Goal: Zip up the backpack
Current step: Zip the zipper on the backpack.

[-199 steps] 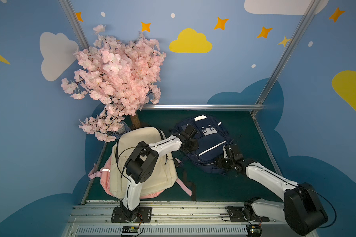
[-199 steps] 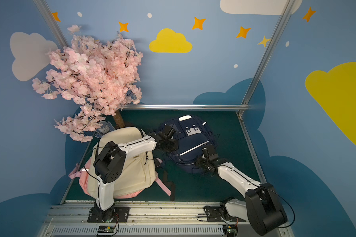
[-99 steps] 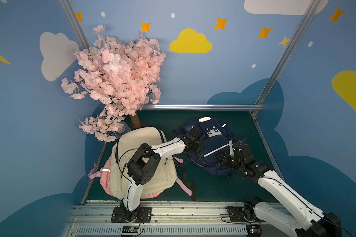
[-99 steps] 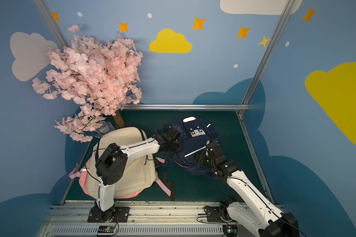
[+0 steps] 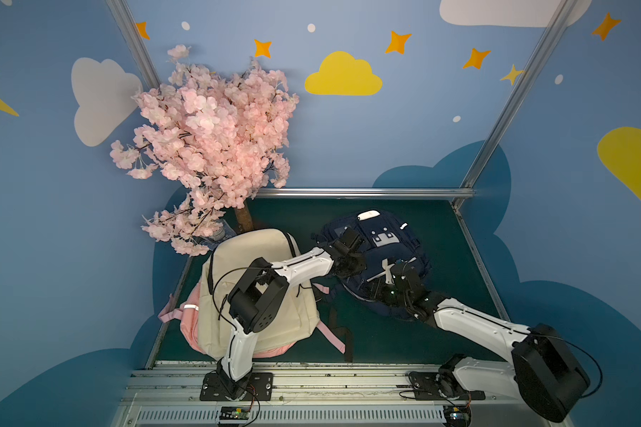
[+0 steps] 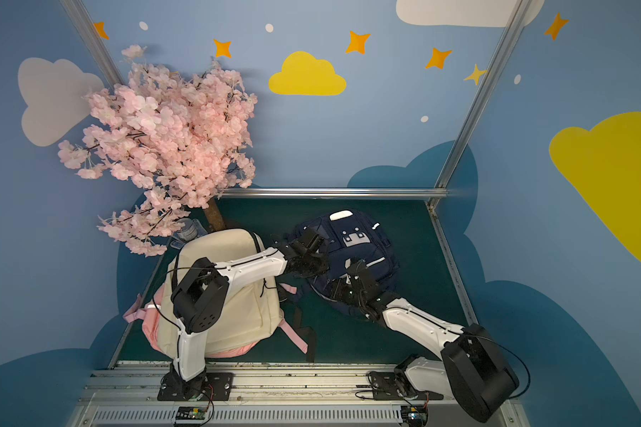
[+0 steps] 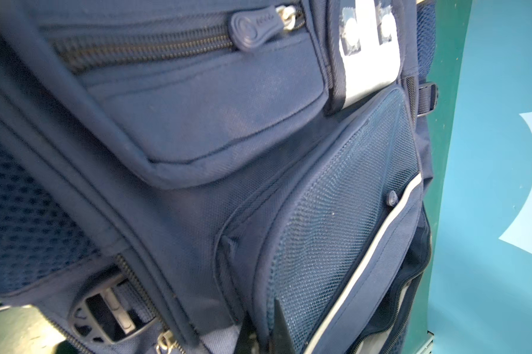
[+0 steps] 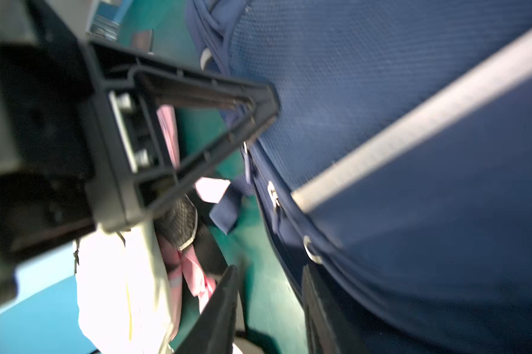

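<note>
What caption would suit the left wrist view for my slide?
Close-up of the navy backpack: zipper pull, mesh pocket, black buckle.

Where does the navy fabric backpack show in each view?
In a top view: navy fabric backpack, right of centre.
In a top view: right of centre too.
Left wrist: fills most of the picture.
Right wrist: fills over half the picture.
Shared landmark: green table mat.

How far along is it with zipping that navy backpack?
Done: the left end effector is clamped on fabric of the navy backpack, steadying it. In hand: the right end effector sits open beside the metal pulls, gripping nothing. Left: the zipper gapes open, so the whole closing pull is ahead.
</note>
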